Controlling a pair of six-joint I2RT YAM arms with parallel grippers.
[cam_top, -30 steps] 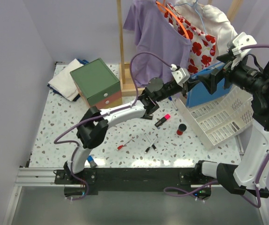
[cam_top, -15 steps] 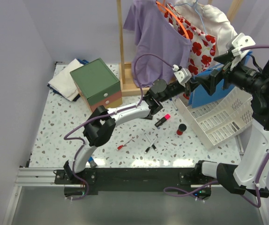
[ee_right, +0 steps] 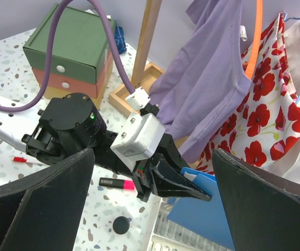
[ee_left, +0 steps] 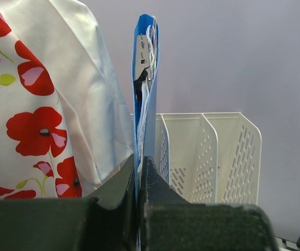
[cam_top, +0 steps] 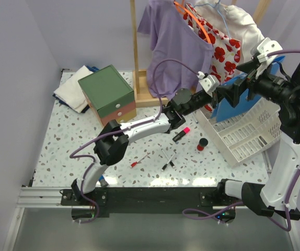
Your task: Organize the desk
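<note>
1. Left gripper (ee_left: 138,163): the fingers are pinched fully together on the side edge of a blue folder (ee_left: 151,94). The wrist view shows the folder standing upright and edge-on, rising out of the jaws.
2. In the top view the left arm reaches across to right of centre. The folder sits at the far end of the white file tray (cam_top: 244,137), but I can't tell whether it is inside a slot or just against the tray.
3. Right gripper (cam_top: 240,79): the fingers are spread as wide as they go, with nothing gripped. It hangs at upper right of the top view, pointing at the left gripper and folder. Its wrist view frames both between its blurred fingers.
4. Desk (cam_top: 71,151): a white speckled top filling the left and centre of the top view, with a black bar along its lower edge.
5. On the desk:
   - a green-topped drawer box (cam_top: 107,91) at upper left, with a folded white cloth (cam_top: 70,88) beside it
   - a pink-tipped marker (cam_top: 181,135) at centre
   - a small red-and-black round item (cam_top: 202,144) just right of the marker
   - loose pens (cam_top: 166,159) and a red-tipped pen (cam_top: 139,161) lower centre
6. Along the top of the frame a purple shirt (cam_top: 173,42), a poppy-print garment (cam_top: 222,49) and a white garment (cam_top: 244,26) hang on a wooden rack (cam_top: 134,47).
</note>
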